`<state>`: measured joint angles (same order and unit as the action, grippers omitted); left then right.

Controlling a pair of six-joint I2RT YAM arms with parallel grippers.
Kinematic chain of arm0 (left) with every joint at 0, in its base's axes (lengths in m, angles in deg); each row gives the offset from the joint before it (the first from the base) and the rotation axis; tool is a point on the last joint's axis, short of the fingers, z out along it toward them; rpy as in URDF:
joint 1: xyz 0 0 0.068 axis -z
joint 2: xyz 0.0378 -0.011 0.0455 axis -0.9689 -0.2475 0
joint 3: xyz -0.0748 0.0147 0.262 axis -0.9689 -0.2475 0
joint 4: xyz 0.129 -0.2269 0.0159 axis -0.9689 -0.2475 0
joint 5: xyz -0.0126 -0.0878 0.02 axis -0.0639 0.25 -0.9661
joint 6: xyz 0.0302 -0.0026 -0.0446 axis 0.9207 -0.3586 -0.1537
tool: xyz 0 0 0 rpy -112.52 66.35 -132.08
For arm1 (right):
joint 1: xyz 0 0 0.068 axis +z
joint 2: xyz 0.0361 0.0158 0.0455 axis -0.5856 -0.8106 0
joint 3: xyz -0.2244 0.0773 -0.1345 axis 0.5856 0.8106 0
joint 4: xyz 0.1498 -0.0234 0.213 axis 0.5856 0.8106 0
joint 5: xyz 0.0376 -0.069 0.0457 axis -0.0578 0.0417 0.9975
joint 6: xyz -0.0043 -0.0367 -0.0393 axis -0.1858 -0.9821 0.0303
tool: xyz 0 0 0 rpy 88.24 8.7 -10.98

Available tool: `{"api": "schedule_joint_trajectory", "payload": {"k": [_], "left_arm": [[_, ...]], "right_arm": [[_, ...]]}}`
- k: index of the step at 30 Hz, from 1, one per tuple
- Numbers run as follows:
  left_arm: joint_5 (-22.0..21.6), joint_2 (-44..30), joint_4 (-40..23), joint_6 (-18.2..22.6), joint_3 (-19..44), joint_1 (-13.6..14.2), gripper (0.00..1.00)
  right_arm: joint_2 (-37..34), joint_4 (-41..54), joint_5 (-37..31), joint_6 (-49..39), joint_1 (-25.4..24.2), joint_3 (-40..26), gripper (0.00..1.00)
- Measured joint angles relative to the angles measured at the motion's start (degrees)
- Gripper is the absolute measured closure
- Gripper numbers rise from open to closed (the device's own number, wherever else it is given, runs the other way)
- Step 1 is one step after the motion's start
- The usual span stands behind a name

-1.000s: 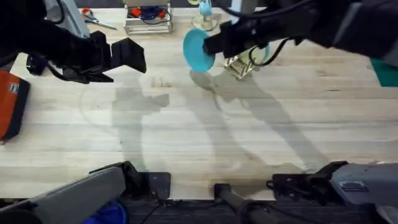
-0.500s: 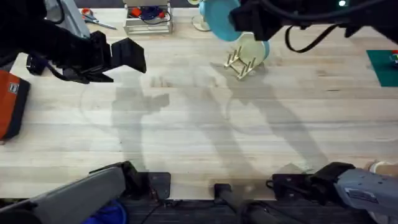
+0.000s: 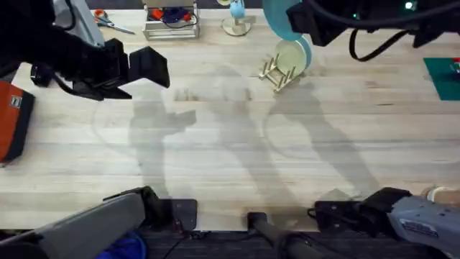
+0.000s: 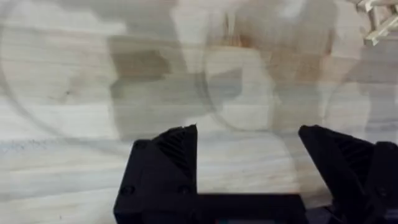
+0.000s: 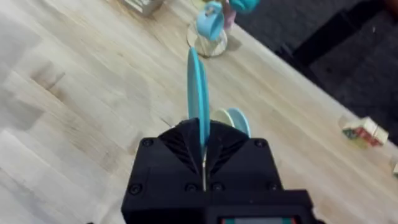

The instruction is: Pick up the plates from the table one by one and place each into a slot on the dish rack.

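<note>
Leftmost, an orange-and-black case [image 3: 13, 119] lies at the table's [image 3: 215, 165] left edge; beside it the left gripper [image 3: 147, 66] hangs over bare wood, fingers spread wide and grasping nothing, as the left wrist view confirms with only tabletop between the two black fingers [image 4: 177, 146]; at the far edge behind it, scissors [image 3: 108, 20] and a small wooden tray [image 3: 171, 20] holding blue cable; further right along that edge, a round wooden-based stand [image 3: 237, 21] with a blue top.

Right of centre, the dish rack [image 3: 277, 72]: light-wood pegs on a short base, already carrying a cream plate [image 3: 289, 54] and a light-blue plate [image 3: 307, 52] just behind it, both standing on edge; above and touching neither, the turquoise plate [image 3: 277, 18], pinched by its rim in the right gripper [image 3: 302, 18]; the right wrist view shows the fingers clenched on the plate [image 5: 199, 93], which stands edge-on and upright, with the racked plates visible just past it; far right, a dark green mat [image 3: 442, 72].

Step in hand, by judgement: carrying the turquoise plate to the rack, release not yet made; the next move calls for lining the plate's edge with a free gap between pegs, descending without striking the plates already seated, then opening the fingers once the rim rests in the slot.
</note>
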<state>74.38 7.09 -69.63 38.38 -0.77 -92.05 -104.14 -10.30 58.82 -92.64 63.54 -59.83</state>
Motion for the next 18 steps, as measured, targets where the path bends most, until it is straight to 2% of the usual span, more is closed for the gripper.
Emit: {"api": "schedule_joint_trajectory", "payload": {"k": [7, 18], "left_arm": [[0.00, 0.00, -6.51, 0.00, 0.00, 0.00, 0.006], [0.00, 0.00, -17.39, 0.00, 0.00, 0.00, 0.006]], "right_arm": [[0.01, 0.58, -0.73, 5.66, -0.29, 0.00, 0.972], [0.01, 0.82, -0.88, 9.42, -0.29, 0.00, 0.971]]}}
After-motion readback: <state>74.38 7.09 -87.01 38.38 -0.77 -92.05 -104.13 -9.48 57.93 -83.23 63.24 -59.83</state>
